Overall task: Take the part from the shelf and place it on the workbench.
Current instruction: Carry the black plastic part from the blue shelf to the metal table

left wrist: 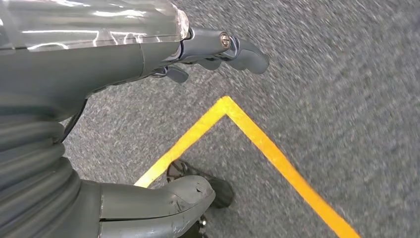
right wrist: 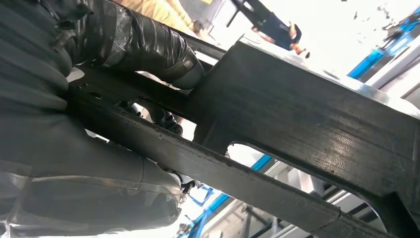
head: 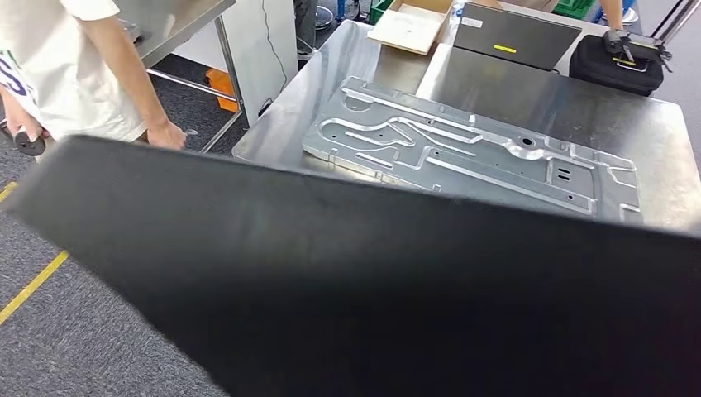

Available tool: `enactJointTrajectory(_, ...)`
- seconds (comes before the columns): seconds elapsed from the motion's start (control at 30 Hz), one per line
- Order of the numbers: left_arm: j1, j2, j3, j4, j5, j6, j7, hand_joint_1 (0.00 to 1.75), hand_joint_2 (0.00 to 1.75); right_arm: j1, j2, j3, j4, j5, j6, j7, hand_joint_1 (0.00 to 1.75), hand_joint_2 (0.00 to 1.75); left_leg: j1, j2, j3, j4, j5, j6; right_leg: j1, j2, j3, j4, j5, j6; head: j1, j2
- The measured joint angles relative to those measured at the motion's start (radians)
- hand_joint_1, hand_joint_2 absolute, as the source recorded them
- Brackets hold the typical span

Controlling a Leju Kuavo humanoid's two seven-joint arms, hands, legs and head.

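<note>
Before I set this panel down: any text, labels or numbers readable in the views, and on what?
No text reads clearly.
Person's white shirt: a dark blue print at the picture's edge, cut off, unreadable.
Dark board at the far end of the workbench: a yellow label, blank or too small to read.
Floor: yellow tape lines, no characters.

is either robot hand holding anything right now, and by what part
The right robot hand grips the large black part by a bar of its cut-out frame near the edge. The left robot hand holds nothing, hanging over the floor.
</note>
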Motion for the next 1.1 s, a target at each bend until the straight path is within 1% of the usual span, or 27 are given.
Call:
enactJointTrajectory(0.03, -0.001, 0.0, 0.0, 0.0, 0.001, -0.002, 0.0, 0.0, 1.75, 0.0, 0.0, -0.001, 0.0, -0.001, 0.0, 0.0, 1.75, 1.75, -0.001, 0.011, 0.002, 0.0, -0.002, -0.001, 0.001, -0.006, 0.024, -0.047, 0.031, -0.003, 0.0, 0.0)
enactJointTrajectory(0.1, -0.003, -0.001, 0.0, 0.0, 0.001, -0.005, 0.001, 0.0, 1.75, 0.0, 0.0, -0.002, -0.001, -0.001, -0.001, 0.001, 1.75, 1.75, -0.004, 0.03, 0.01, -0.001, -0.006, -0.005, 0.011, -0.047, 0.099, -0.186, 0.092, -0.02, 0.0, 0.0)
enactJointTrajectory(0.13, -0.003, -0.001, 0.0, 0.0, 0.001, -0.005, 0.002, 0.0, 1.75, 0.0, 0.0, -0.002, -0.001, -0.001, -0.001, 0.001, 1.75, 1.75, -0.005, 0.038, 0.013, -0.001, -0.008, -0.008, 0.017, -0.066, 0.125, -0.236, 0.106, -0.029, 0.0, 0.0)
enactJointTrajectory(0.17, -0.003, -0.001, 0.0, 0.0, 0.001, -0.004, 0.002, 0.0, 1.75, 0.0, 0.0, -0.003, -0.002, -0.002, -0.001, 0.001, 1.75, 1.75, -0.006, 0.047, 0.016, -0.002, -0.01, -0.013, 0.023, -0.08, 0.138, -0.263, 0.11, -0.036, 0.0, 0.0)
enactJointTrajectory(0.2, -0.003, -0.001, 0.0, 0.0, 0.001, -0.004, 0.003, 0.0, 1.75, 0.001, 0.0, -0.004, -0.003, -0.002, -0.001, 0.001, 1.75, 1.75, -0.006, 0.057, 0.019, -0.004, -0.011, -0.018, 0.027, -0.079, 0.137, -0.269, 0.108, -0.04, 0.0, 0.0)
enactJointTrajectory(0.23, -0.004, -0.001, 0.0, 0.0, 0.0, -0.004, 0.004, 0.0, 1.75, 0.003, 0.0, -0.005, -0.003, -0.002, -0.001, 0.001, 1.75, 1.75, -0.006, 0.068, 0.023, -0.008, -0.011, -0.023, 0.028, -0.066, 0.137, -0.274, 0.111, -0.044, 0.0, 0.0)
enactJointTrajectory(0.27, -0.006, -0.001, 0.0, 0.0, 0.0, -0.004, 0.004, 0.0, 1.75, 0.005, 0.0, -0.006, -0.004, -0.002, -0.002, 0.001, 1.75, 1.75, -0.005, 0.067, 0.026, -0.007, -0.015, -0.029, 0.024, -0.054, 0.141, -0.281, 0.115, -0.048, 0.0, 0.0)
enactJointTrajectory(0.3, -0.007, -0.001, 0.0, 0.0, 0.0, -0.004, 0.004, 0.0, 1.75, 0.006, 0.0, -0.007, -0.005, -0.003, -0.002, 0.001, 1.75, 1.75, -0.005, 0.05, 0.025, 0.003, -0.024, -0.034, 0.02, -0.043, 0.145, -0.29, 0.121, -0.052, 0.0, 0.0)
enactJointTrajectory(0.33, -0.007, 0.0, 0.0, 0.0, 0.0, -0.004, 0.004, 0.0, 1.75, 0.006, 0.0, -0.007, -0.006, -0.003, -0.002, 0.001, 1.75, 1.75, -0.004, 0.024, 0.014, 0.031, -0.043, -0.038, 0.015, -0.032, 0.15, -0.298, 0.126, -0.057, 0.0, 0.0)
enactJointTrajectory(0.4, -0.003, 0.0, 0.001, 0.0, 0.0, -0.004, 0.004, 0.0, 1.75, 0.008, 0.0, -0.008, -0.006, -0.005, -0.002, 0.001, 1.75, 1.75, -0.002, -0.031, -0.04, 0.145, -0.104, -0.043, 0.011, -0.009, 0.154, -0.303, 0.13, -0.063, 0.0, 0.0)
enactJointTrajectory(0.43, 0.0, 0.001, 0.001, 0.0, 0.0, -0.004, 0.004, 0.0, 1.75, 0.01, 0.0, -0.008, -0.006, -0.005, -0.002, 0.001, 1.75, 1.75, -0.002, -0.041, -0.073, 0.211, -0.13, -0.044, 0.012, 0.004, 0.153, -0.301, 0.13, -0.064, 0.0, 0.0)
enactJointTrajectory(0.47, 0.003, 0.001, 0.001, 0.0, 0.0, -0.004, 0.004, 0.0, 1.75, 0.012, 0.0, -0.008, -0.006, -0.005, -0.003, 0.001, 1.75, 1.75, -0.001, -0.044, -0.098, 0.254, -0.139, -0.046, 0.012, 0.019, 0.152, -0.298, 0.129, -0.064, 0.0, 0.0)
enactJointTrajectory(0.5, 0.004, 0.001, 0.001, 0.0, 0.0, -0.004, 0.004, 0.0, 1.75, 0.014, 0.0, -0.008, -0.006, -0.005, -0.003, 0.0, 1.75, 1.75, -0.001, -0.045, -0.108, 0.266, -0.129, -0.048, 0.012, 0.032, 0.152, -0.294, 0.127, -0.064, 0.0, 0.0)
enactJointTrajectory(0.53, 0.004, 0.001, 0.001, 0.0, -0.001, -0.005, 0.004, 0.0, 1.75, 0.015, 0.0, -0.008, -0.006, -0.005, -0.003, 0.0, 1.75, 1.75, 0.0, -0.046, -0.099, 0.237, -0.099, -0.049, 0.011, 0.047, 0.151, -0.288, 0.123, -0.062, 0.0, 0.0)
enactJointTrajectory(0.57, 0.004, 0.002, 0.001, 0.0, -0.001, -0.005, 0.004, 0.0, 1.75, 0.016, 0.0, -0.008, -0.006, -0.005, -0.003, 0.0, 1.75, 1.75, 0.002, -0.052, -0.074, 0.177, -0.058, -0.049, 0.01, 0.06, 0.151, -0.281, 0.119, -0.059, 0.0, 0.0)
enactJointTrajectory(0.63, 0.003, 0.003, 0.001, 0.0, -0.001, -0.005, 0.004, 0.0, 1.75, 0.017, 0.0, -0.008, -0.006, -0.005, -0.003, -0.001, 1.75, 1.75, 0.005, -0.087, -0.023, 0.06, -0.009, -0.048, 0.009, 0.084, 0.145, -0.262, 0.108, -0.05, 0.0, 0.0)
enactJointTrajectory(0.7, 0.003, 0.004, 0.001, 0.0, -0.001, -0.005, 0.004, 0.0, 1.75, 0.018, 0.0, -0.009, -0.006, -0.005, -0.003, -0.001, 1.75, 1.75, 0.004, -0.107, -0.006, 0.021, -0.007, -0.043, 0.007, 0.103, 0.134, -0.25, 0.104, -0.039, 0.0, 0.0)
enactJointTrajectory(0.77, 0.002, 0.004, 0.001, 0.0, -0.001, -0.005, 0.004, 0.0, 1.75, 0.021, 0.0, -0.01, -0.006, -0.005, -0.004, -0.003, 1.75, 1.75, 0.002, -0.089, -0.004, 0.016, -0.002, -0.032, 0.003, 0.12, 0.127, -0.249, 0.107, -0.027, 0.0, 0.0)
enactJointTrajectory(0.8, -0.001, 0.004, 0.001, 0.0, -0.001, -0.006, 0.004, 0.0, 1.75, 0.022, 0.0, -0.011, -0.007, -0.005, -0.004, -0.004, 1.75, 1.75, 0.003, -0.079, -0.003, 0.01, 0.001, -0.026, 0.003, 0.112, 0.124, -0.244, 0.103, -0.022, 0.0, 0.0)
enactJointTrajectory(0.87, -0.004, 0.004, 0.001, 0.0, -0.001, -0.006, 0.003, 0.0, 1.75, 0.023, 0.0, -0.013, -0.007, -0.005, -0.004, -0.006, 1.75, 1.75, 0.007, -0.058, 0.001, 0.0, 0.007, -0.016, 0.004, 0.064, 0.094, -0.184, 0.065, -0.012, 0.0, 0.0)
enactJointTrajectory(0.9, -0.003, 0.005, 0.001, 0.0, -0.001, -0.006, 0.002, 0.0, 1.75, 0.024, 0.0, -0.013, -0.007, -0.005, -0.004, -0.006, 1.75, 1.75, 0.007, -0.048, 0.002, -0.002, 0.007, -0.013, 0.003, 0.033, 0.065, -0.126, 0.035, -0.006, 0.0, 0.0)
enactJointTrajectory(0.93, -0.001, 0.005, 0.001, 0.0, -0.001, -0.006, 0.002, 0.0, 1.75, 0.024, 0.0, -0.014, -0.007, -0.005, -0.004, -0.006, 1.75, 1.75, 0.007, -0.037, 0.002, -0.003, 0.006, -0.012, 0.001, 0.015, 0.03, -0.06, 0.005, -0.001, 0.0, 0.0)
enactJointTrajectory(0.97, 0.001, 0.006, 0.001, 0.0, -0.002, -0.006, 0.002, 0.0, 1.75, 0.026, 0.0, -0.014, -0.007, -0.005, -0.004, -0.006, 1.75, 1.75, 0.006, -0.024, 0.002, -0.003, 0.005, -0.012, -0.002, 0.006, -0.001, -0.005, -0.014, 0.002, 0.0, 0.0)
enactJointTrajectory(1.0, 0.003, 0.006, 0.001, 0.0, -0.002, -0.006, 0.002, 0.0, 1.75, 0.027, 0.0, -0.015, -0.006, -0.005, -0.004, -0.006, 1.75, 1.75, 0.006, -0.012, 0.003, -0.002, 0.003, -0.012, -0.004, 0.002, -0.019, 0.024, -0.016, 0.004, 0.0, 0.0)
enactJointTrajectory(1.03, 0.003, 0.005, 0.001, 0.0, -0.002, -0.006, 0.002, 0.0, 1.75, 0.029, 0.0, -0.015, -0.006, -0.005, -0.005, -0.007, 1.75, 1.75, 0.006, 0.0, 0.005, -0.002, 0.001, -0.013, -0.006, -0.002, -0.016, 0.013, 0.002, 0.005, 0.0, 0.0)
enactJointTrajectory(1.07, 0.002, 0.005, 0.001, 0.0, -0.002, -0.006, 0.002, 0.0, 1.75, 0.031, 0.0, -0.015, -0.006, -0.005, -0.007, -0.008, 1.75, 1.75, 0.007, 0.01, 0.008, -0.002, -0.002, -0.015, -0.007, -0.008, 0.008, -0.037, 0.036, 0.004, 0.0, 0.0)
enactJointTrajectory(1.1, 0.002, 0.005, 0.001, 0.0, -0.002, -0.006, 0.002, 0.0, 1.75, 0.033, 0.0, -0.016, -0.006, -0.005, -0.008, -0.009, 1.75, 1.75, 0.006, 0.019, 0.013, -0.003, -0.005, -0.018, -0.006, -0.024, 0.046, -0.108, 0.074, 0.001, 0.0, 0.0)
